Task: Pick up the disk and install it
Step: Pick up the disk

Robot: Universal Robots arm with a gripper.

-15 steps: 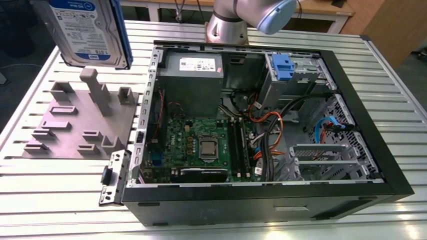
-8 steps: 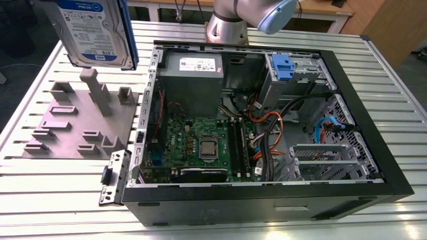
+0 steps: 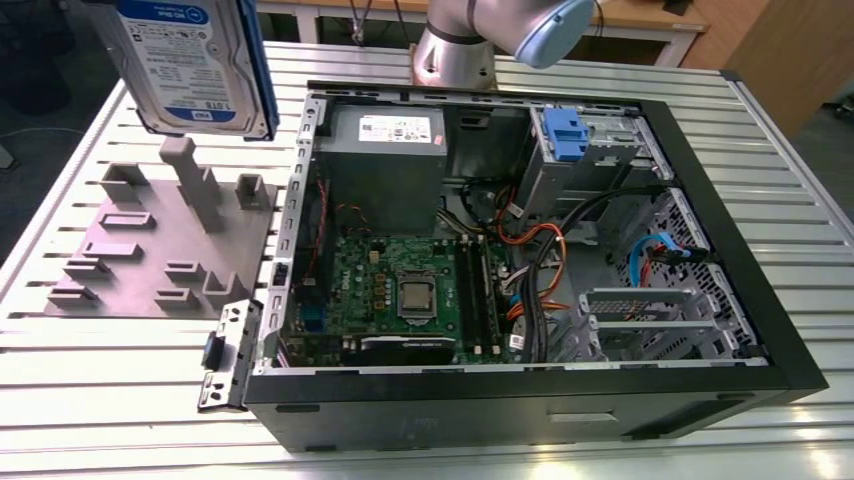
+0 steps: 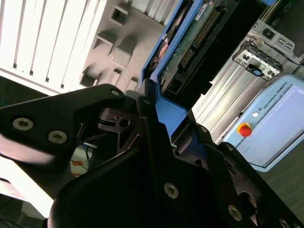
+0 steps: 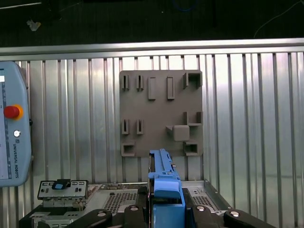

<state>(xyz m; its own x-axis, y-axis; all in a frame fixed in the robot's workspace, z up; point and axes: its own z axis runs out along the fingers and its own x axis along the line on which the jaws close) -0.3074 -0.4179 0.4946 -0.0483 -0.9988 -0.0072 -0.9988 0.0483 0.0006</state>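
- Label in white and blue, with small print, covers the face of the disk (image 3: 194, 65). The disk hangs upright above the grey fixture plate (image 3: 147, 250), to the exterior view's left of the open computer case (image 3: 534, 250).
- A white sticker sits on the power supply (image 3: 387, 150) inside the case.
- In the first wrist view the gripper (image 5: 166, 211) is clamped on the disk's blue carrier, its black fingers (image 5: 204, 219) against either side.

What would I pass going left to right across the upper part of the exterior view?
the disk, up in the air → grey power-supply box → blue plastic tab in the drive bay → black case rim
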